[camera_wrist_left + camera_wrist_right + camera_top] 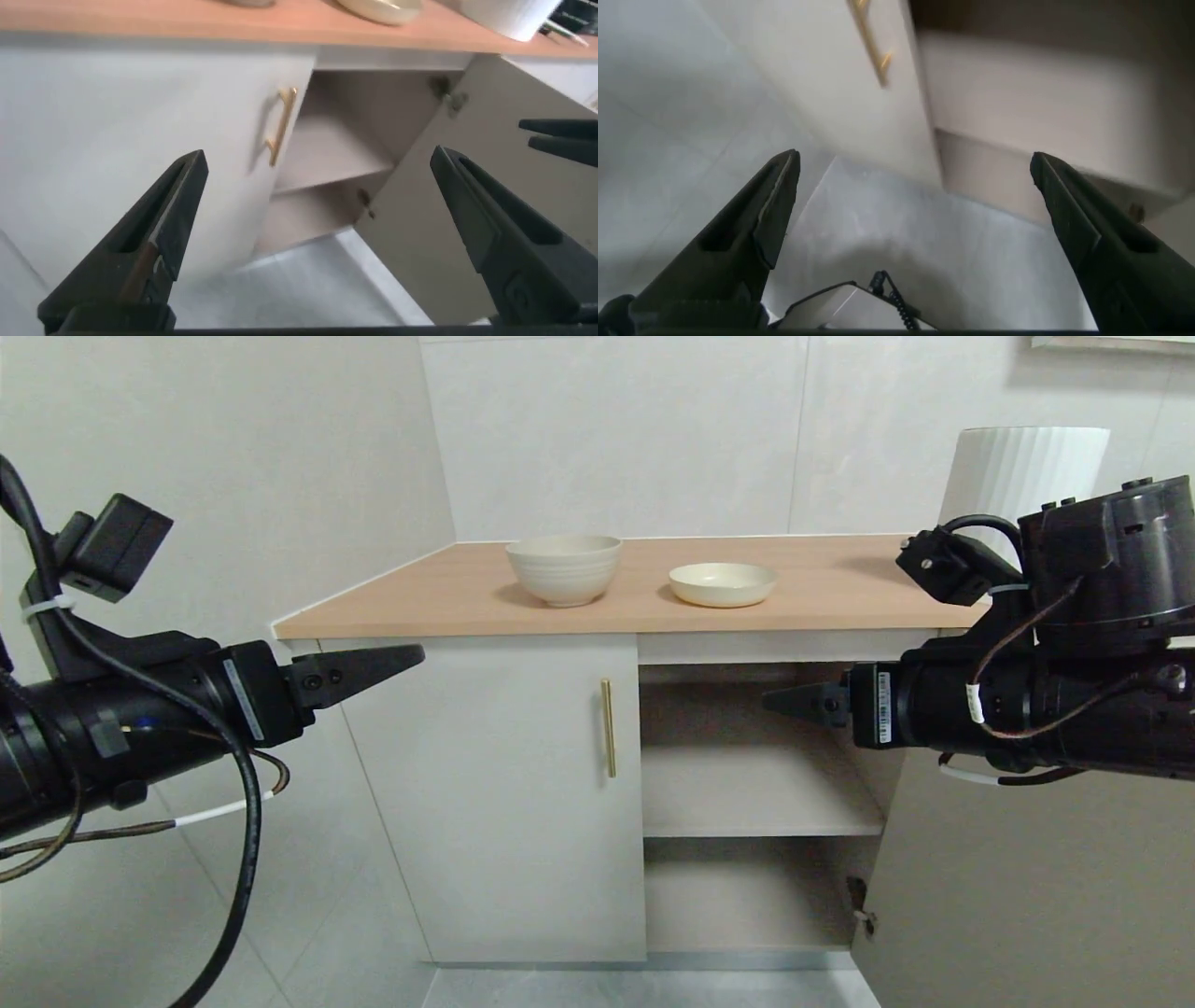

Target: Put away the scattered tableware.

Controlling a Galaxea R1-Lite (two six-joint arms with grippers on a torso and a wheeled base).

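Left gripper (406, 661) and right gripper (775, 698) released; we should pinch the bowl (564, 569) by its rim, near the front edge of the worktop (439, 593).

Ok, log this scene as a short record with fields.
countertop: bowl on the left, shallow dish to its right, apart
cabinet: left door shut, right door swung open, shelf exposed
left gripper: open, holding nothing, in front of the cabinet's left side
right gripper: open, holding nothing, before the open compartment
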